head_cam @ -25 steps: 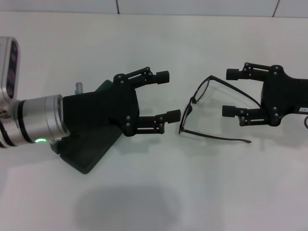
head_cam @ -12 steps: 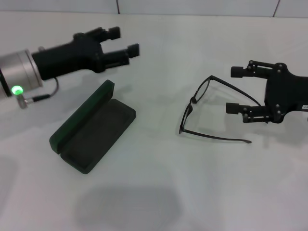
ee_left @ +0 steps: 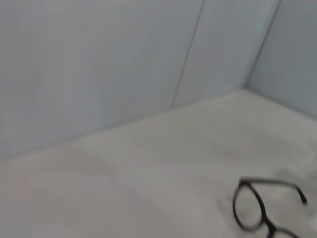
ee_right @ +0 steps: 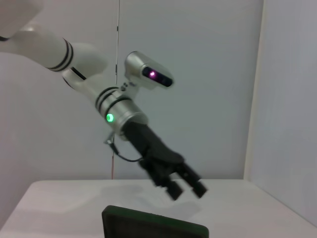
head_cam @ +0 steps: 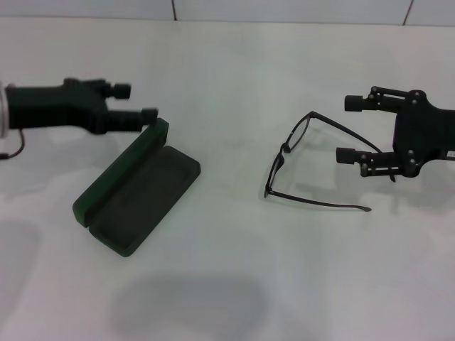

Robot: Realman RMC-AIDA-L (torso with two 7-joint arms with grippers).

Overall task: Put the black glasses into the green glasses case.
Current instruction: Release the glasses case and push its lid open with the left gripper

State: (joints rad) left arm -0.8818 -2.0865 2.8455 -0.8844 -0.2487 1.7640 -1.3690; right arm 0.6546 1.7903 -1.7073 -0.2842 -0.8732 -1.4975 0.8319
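Note:
The black glasses (head_cam: pixel 283 148) lie unfolded on the white table, right of centre, with their temple arms pointing right. Part of them also shows in the left wrist view (ee_left: pixel 246 208). The green glasses case (head_cam: pixel 135 199) lies open at the left, its lid raised on the far-left side and its dark lining empty. My right gripper (head_cam: pixel 348 128) is open just right of the glasses, and the far temple arm runs between its fingers in the head view. My left gripper (head_cam: pixel 136 103) is open and empty by the far end of the case lid. It also shows in the right wrist view (ee_right: pixel 185 188).
The white table (head_cam: pixel 227 284) has a pale wall along its far edge (head_cam: pixel 284 11). The case's lid edge (ee_right: pixel 153 228) shows low in the right wrist view, beneath my left arm.
My left arm has swung from over the case to the far left, uncovering the open case. My right gripper has shifted slightly to the right. The glasses have not moved.

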